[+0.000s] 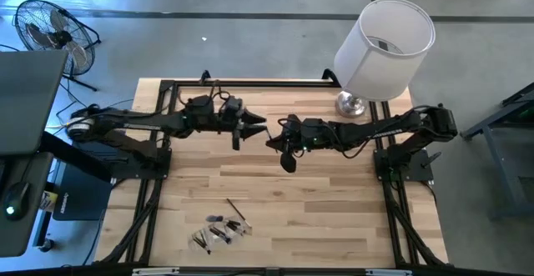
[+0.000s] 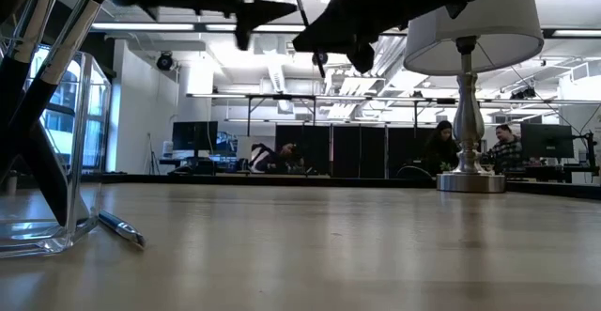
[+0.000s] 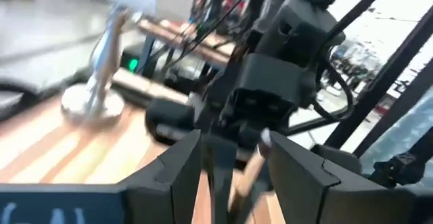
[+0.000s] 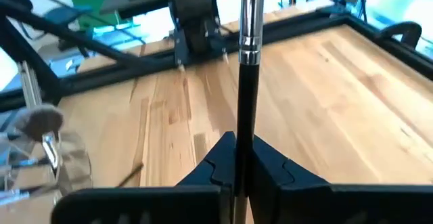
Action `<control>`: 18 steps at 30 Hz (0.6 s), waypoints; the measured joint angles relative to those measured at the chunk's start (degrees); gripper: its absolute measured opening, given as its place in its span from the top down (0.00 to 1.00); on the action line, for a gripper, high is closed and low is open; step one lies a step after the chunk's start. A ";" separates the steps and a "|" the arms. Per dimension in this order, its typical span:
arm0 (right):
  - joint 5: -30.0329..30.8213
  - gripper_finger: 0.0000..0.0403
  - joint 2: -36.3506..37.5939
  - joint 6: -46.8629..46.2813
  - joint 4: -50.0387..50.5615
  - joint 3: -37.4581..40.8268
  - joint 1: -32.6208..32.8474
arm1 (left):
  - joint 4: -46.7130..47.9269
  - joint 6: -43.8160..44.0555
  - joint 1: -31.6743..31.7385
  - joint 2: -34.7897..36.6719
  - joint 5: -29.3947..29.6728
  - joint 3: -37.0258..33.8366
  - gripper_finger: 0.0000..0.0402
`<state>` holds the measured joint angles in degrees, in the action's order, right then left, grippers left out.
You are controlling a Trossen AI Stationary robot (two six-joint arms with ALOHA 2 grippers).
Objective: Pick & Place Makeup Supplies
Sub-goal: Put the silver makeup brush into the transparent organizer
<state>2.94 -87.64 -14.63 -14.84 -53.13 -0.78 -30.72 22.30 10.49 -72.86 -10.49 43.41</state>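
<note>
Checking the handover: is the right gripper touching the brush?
Touching. The right wrist view shows the right gripper shut on the brush's dark handle, both fingers pressed against it with no gap.

Bright overhead room light — the table (image 1: pixel 317 193) evenly lit, shadows faint. Left wrist view motion-blurred. Low view backlit — arms in silhouette.

4 cameras around the table

1 looks straight down, 1 level at tabletop height; 2 wrist cameras sit close, facing each other mid-table.
</note>
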 joint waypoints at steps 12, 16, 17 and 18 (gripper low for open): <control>5.82 0.98 -0.22 -5.91 -14.15 10.10 8.78 | 41.82 -1.79 -6.41 19.81 17.32 -0.13 0.90; 11.81 0.98 -3.15 -3.51 -18.03 8.81 14.48 | 44.07 -1.69 -10.53 21.95 21.93 -3.31 0.97; 13.14 0.98 -4.77 -3.02 -18.29 7.27 15.98 | 44.22 -0.72 -11.25 22.20 22.46 -4.62 0.98; 14.66 0.98 -6.88 -2.77 -18.67 5.26 17.43 | 44.29 0.36 -11.93 22.27 22.77 -5.96 0.99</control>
<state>17.60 -94.52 -17.40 -33.51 -47.86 16.65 13.57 22.66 -1.44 -50.59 12.28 37.45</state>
